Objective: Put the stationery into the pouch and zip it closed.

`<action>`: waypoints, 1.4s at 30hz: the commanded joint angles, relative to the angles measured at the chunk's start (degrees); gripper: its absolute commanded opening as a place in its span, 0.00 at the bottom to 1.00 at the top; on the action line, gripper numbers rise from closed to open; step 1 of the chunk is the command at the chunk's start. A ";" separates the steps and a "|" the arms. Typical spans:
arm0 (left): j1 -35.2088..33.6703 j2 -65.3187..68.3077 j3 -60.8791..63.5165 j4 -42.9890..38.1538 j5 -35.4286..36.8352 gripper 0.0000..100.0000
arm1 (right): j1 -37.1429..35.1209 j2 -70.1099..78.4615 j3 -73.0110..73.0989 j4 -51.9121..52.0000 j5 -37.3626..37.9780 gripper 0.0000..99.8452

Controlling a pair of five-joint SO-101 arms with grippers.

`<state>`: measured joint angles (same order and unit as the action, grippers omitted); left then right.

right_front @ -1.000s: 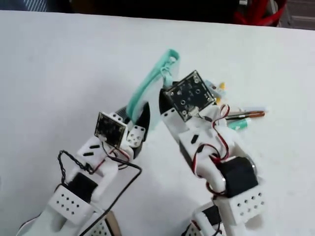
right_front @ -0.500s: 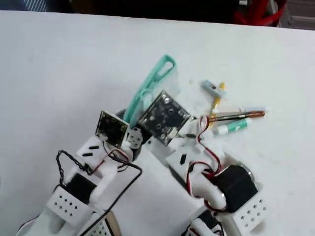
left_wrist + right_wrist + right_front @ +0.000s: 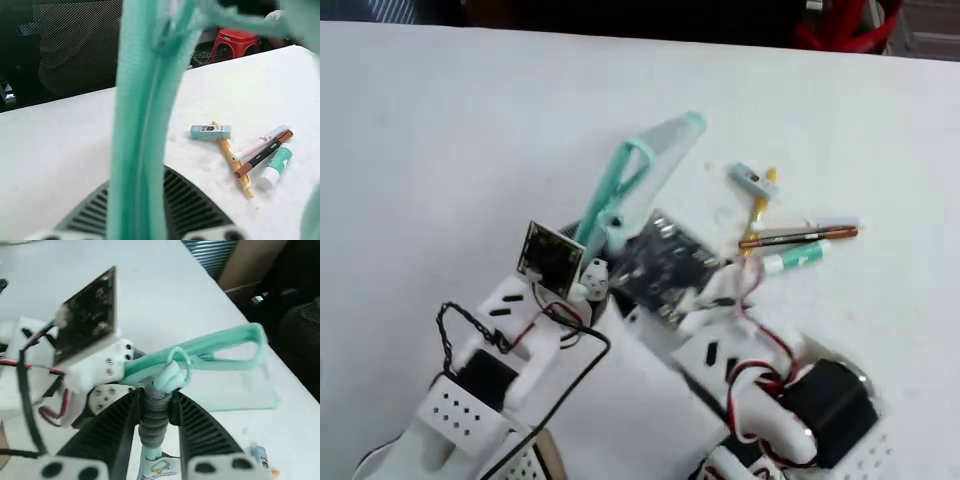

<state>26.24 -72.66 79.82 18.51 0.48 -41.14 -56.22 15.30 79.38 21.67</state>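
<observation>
The clear pouch [image 3: 658, 165] with a teal zipper edge is lifted off the table, tilted, between both arms. My left gripper [image 3: 594, 248] is shut on its near end; in the left wrist view the teal zipper strip [image 3: 140, 125] runs up from between the jaws. My right gripper [image 3: 157, 407] is shut on the zipper pull [image 3: 156, 420], right beside the left gripper [image 3: 125, 365]. The stationery lies on the table to the right: a small blue box [image 3: 748, 177], a yellow pen [image 3: 760, 205], a brown pen [image 3: 800, 236], a white pen [image 3: 835, 222] and a green-white stick [image 3: 790, 260].
The white table [image 3: 450, 130] stretches to the left and far side. A red stool [image 3: 237, 40] and a dark mesh chair [image 3: 65, 45] stand beyond the table's far edge.
My right arm has drawn back toward the left gripper along the zipper edge, uncovering the stationery. The pouch's far end has swung to the right. The left arm has barely moved.
</observation>
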 commanded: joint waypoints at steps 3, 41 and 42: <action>0.22 -14.29 -2.99 9.93 -0.26 0.02 | 8.40 -0.48 -2.73 -3.74 -7.30 0.02; 5.32 -19.91 -12.75 28.57 -0.18 0.05 | 24.75 19.12 -0.26 -8.75 -9.85 0.02; 5.32 -19.91 -12.31 28.48 -0.18 0.07 | 24.75 19.21 0.09 -8.75 -9.85 0.02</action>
<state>31.16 -92.35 70.15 47.16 0.66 -17.76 -37.41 14.86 71.12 11.91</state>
